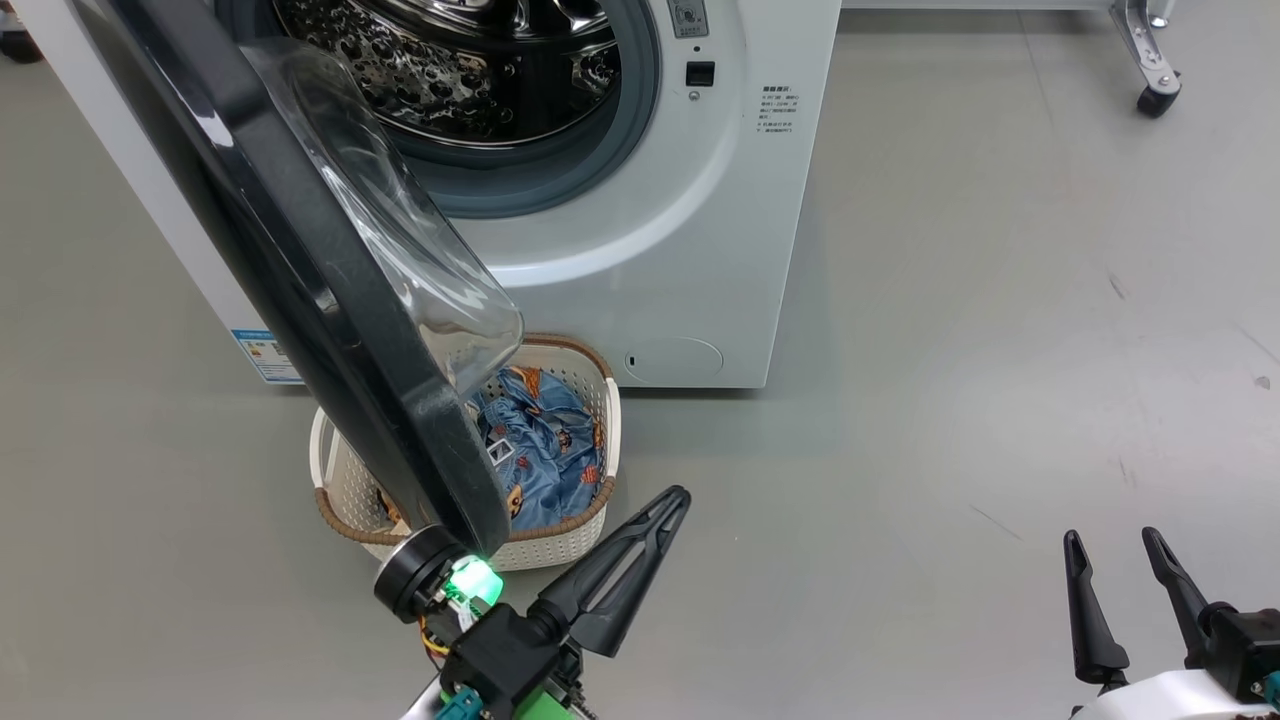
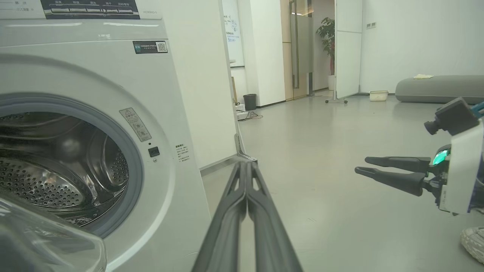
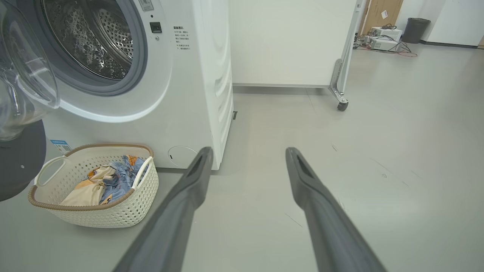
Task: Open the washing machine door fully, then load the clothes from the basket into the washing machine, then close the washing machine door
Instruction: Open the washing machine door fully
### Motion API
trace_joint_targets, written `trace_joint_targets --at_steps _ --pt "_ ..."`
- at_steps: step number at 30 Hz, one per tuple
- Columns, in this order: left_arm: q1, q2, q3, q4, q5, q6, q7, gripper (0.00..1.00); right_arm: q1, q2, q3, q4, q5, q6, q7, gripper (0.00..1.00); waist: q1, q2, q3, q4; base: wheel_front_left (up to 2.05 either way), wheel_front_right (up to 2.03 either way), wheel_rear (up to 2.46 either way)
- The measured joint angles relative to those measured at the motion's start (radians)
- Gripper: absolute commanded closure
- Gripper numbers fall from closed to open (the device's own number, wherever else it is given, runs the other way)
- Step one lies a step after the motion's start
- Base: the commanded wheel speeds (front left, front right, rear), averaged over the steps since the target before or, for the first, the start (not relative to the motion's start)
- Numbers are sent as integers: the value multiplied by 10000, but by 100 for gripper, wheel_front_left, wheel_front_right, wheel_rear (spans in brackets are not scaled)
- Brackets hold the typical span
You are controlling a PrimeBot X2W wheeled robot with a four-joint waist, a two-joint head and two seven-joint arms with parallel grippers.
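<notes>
Washing machine door (image 1: pixel 330 290): stands open, black ring and clear glass bowl angled out toward the head cam, hinge side on the L of the opening. Overlaps the L part of the basket (image 1: pixel 560 545) in head view. In R wrist view hangs just L of the basket; touching or not, can't tell.

Washing machine (image 1: pixel 690 250): white front-loader, upright on the grey floor (image 1: pixel 950 350). Shows steel perforated drum (image 1: pixel 450 70) behind grey seal (image 1: pixel 560 180) thru the open mouth.

Basket: upright on the floor, just in front of the machine's lower front, near the round hatch. Cream perforated wall, brown rim, white side handles.

Clothes (image 1: pixel 545 450): lie inside the basket, below the rim. Blue fabric w/ orange-brown print, plus a cream and orange piece beside it in R wrist view.

L gripper (image 1: pixel 680 495): clenched, fingers pressed flat together, grasping nothing. Sits low, just R of the door's bottom edge and in front of the basket, tips aimed up and R in head view. Green wrist light right by the door rim; contact can't be told.

R gripper (image 1: pixel 1110 540): released, fingers spread wide, nothing between. Hovers at lower R of head view over bare floor, well apart from basket and machine.

Pale shoe (image 2: pixel 472 243): on the floor, lower-R edge of L wrist view.
</notes>
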Motion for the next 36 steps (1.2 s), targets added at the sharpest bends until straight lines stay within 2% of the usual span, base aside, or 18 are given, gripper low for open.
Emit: trace_joint_targets --at_steps 18,36 --pt "-39 -186 1231 1597 -384 585 8 100 -196 75 -102 111 -13 117 0 0 0 0 184 -132 0 0 0" --pt "-741 -506 1814 2243 -596 646 8 100 -201 142 -178 305 -10 215 0 0 0 0 188 -126 0 0 0"
